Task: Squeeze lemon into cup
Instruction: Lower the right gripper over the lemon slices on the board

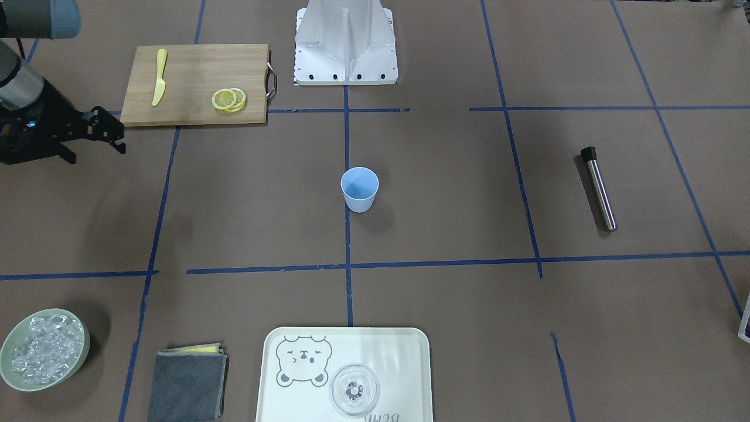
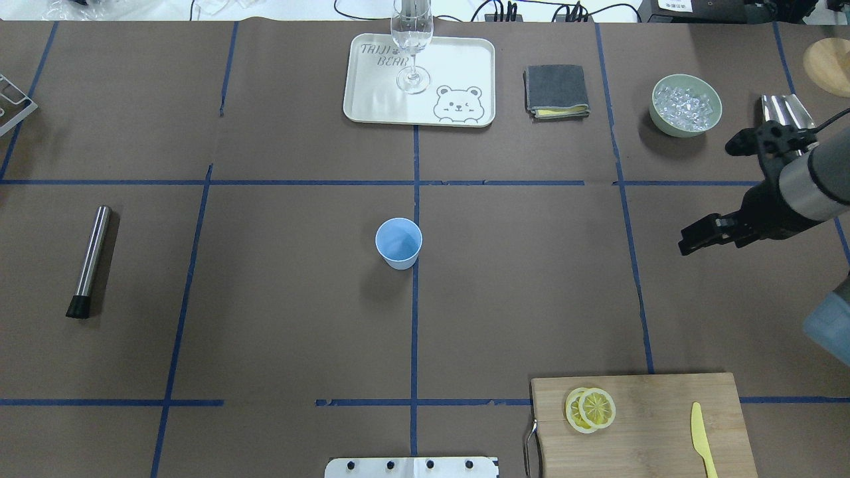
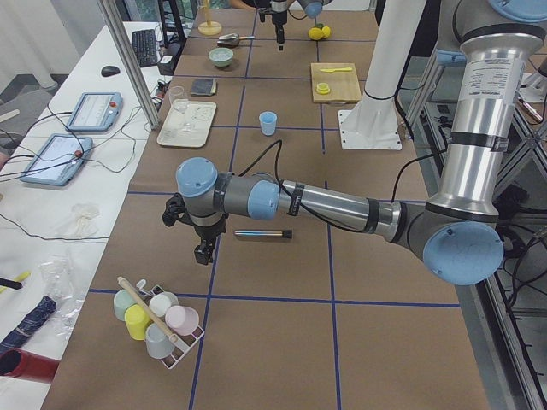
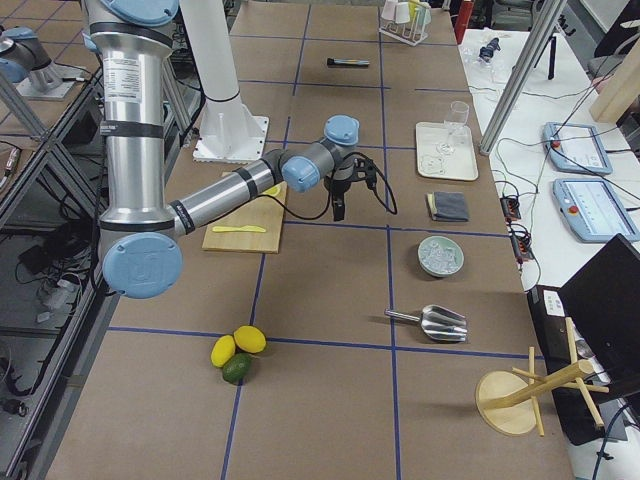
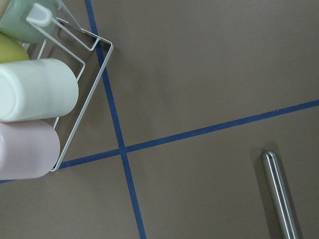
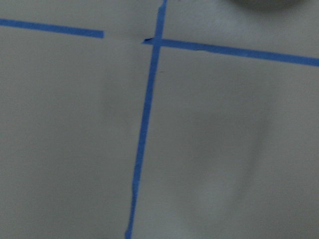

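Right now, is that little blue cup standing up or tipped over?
Upright: the cup stands on its base with its open mouth facing up.

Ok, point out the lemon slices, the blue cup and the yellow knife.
lemon slices (image 2: 596, 407), overhead view, flesh of the upper slice
blue cup (image 2: 398, 240), overhead view, its inside
yellow knife (image 2: 702, 438), overhead view, middle of its length
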Available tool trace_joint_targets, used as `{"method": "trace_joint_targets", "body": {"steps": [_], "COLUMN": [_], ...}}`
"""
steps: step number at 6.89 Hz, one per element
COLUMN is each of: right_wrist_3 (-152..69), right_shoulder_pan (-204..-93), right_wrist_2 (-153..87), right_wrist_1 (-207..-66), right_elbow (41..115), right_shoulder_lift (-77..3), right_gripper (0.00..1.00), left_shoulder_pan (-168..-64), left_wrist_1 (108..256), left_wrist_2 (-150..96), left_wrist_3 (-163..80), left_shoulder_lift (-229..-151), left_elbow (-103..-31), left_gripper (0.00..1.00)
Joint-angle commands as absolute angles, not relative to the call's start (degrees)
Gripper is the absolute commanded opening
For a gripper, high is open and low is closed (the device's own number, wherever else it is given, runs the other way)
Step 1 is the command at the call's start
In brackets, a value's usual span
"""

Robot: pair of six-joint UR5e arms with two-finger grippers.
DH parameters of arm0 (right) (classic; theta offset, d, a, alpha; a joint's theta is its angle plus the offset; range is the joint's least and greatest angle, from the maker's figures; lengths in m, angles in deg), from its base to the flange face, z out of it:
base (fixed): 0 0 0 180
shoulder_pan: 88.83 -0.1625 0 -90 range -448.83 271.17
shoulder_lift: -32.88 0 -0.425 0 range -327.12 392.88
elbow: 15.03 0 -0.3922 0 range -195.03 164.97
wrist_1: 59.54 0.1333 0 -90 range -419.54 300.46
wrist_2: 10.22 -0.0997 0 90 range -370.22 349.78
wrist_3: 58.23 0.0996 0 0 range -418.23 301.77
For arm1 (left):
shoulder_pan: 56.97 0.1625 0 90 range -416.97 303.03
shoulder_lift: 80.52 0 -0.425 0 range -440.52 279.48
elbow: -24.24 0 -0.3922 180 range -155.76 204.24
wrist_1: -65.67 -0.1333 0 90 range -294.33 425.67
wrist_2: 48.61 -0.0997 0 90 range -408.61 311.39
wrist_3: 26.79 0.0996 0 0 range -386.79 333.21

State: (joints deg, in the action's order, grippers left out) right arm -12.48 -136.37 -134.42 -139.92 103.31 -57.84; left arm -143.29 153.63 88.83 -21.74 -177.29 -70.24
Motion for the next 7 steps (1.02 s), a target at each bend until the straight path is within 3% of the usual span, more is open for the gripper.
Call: {"method": "trace_joint_targets", "body": {"steps": [1, 4, 7], "right_wrist_3": [1.13, 1.36, 3.97], "right_shoulder_pan": [-120.19, -105.13, -99.04], "right_wrist_2": [-124.43, -113.34, -107.69], "right_wrist_1": [-139.25, -139.34, -139.52], "right_elbow": [107.91, 108.55, 108.46], "right_shoulder_lift": [-57.56, -57.56, -57.65], "right_gripper": [1.0, 1.0, 1.0], "left_shoulder_pan": [-143.28, -143.28, -143.37], "left_wrist_1": [153.65, 153.73, 153.74], "left_wrist_2": [90.51, 90.52, 90.61], "left_wrist_3": [-21.78, -21.78, -21.78], "left_shoulder_lift": [-177.29, -176.5, -176.32], "left_elbow": [-70.24, -70.33, -70.33], "left_gripper": [1.0, 1.0, 1.0]}}
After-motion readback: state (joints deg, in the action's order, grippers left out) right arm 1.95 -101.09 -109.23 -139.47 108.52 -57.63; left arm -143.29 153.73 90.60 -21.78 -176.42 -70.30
